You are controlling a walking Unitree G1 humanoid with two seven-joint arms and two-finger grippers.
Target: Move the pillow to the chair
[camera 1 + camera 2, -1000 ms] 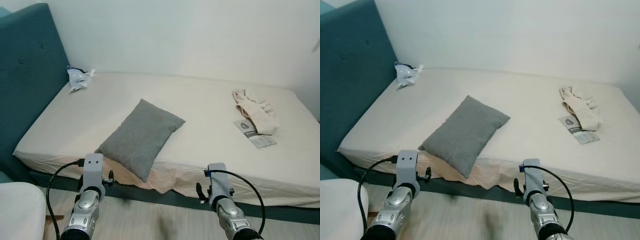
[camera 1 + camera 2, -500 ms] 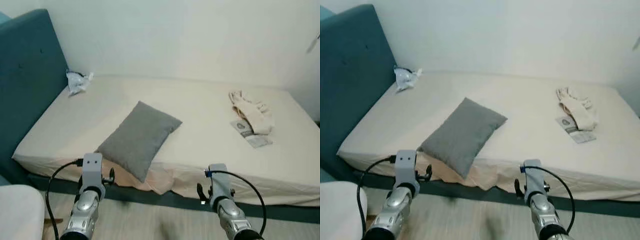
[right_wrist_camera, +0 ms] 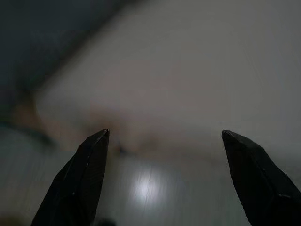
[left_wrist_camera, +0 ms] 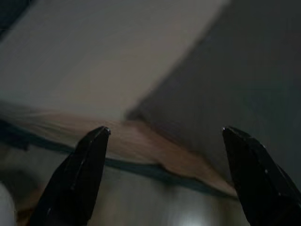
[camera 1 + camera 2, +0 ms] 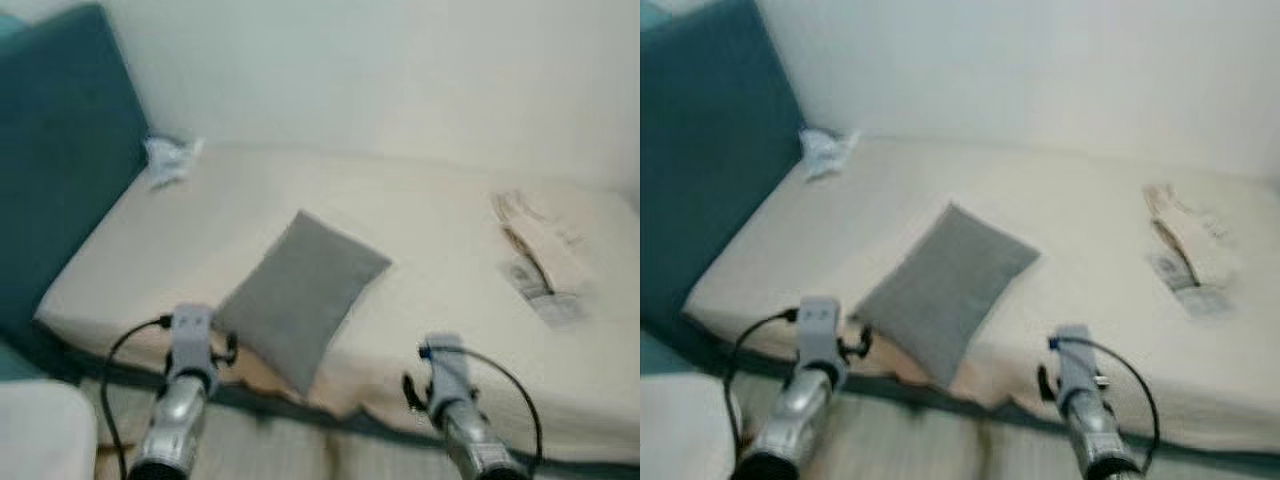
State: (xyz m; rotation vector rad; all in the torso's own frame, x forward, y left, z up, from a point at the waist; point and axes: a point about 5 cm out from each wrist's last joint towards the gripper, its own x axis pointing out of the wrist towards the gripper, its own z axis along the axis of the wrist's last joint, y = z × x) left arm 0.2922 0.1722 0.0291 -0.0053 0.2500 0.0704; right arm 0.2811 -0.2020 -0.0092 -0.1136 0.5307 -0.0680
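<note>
A grey pillow [image 5: 300, 295] lies slantwise on the cream bed [image 5: 420, 230], one corner over the front edge. My left arm [image 5: 190, 345] is held low before the bed's front edge, just left of the pillow's lower corner. In the left wrist view my left gripper [image 4: 164, 139] is open, looking at the pillow's left corner and the sheet's hem. My right arm [image 5: 445, 375] is in front of the bed, right of the pillow. My right gripper [image 3: 164, 139] is open, facing the bed's side and the floor. All views are blurred.
A teal headboard [image 5: 60, 170] stands at the left. A crumpled white bag [image 5: 170, 158] lies by it. Light cloth and a paper [image 5: 540, 255] lie at the bed's right. A white rounded surface [image 5: 40, 430] is at the bottom left. Pale wood floor [image 5: 300, 450] runs below.
The whole picture has shifted and blurred, and the bed looks a little closer: the camera has moved. The pillow lies as before. Both arms have moved.
</note>
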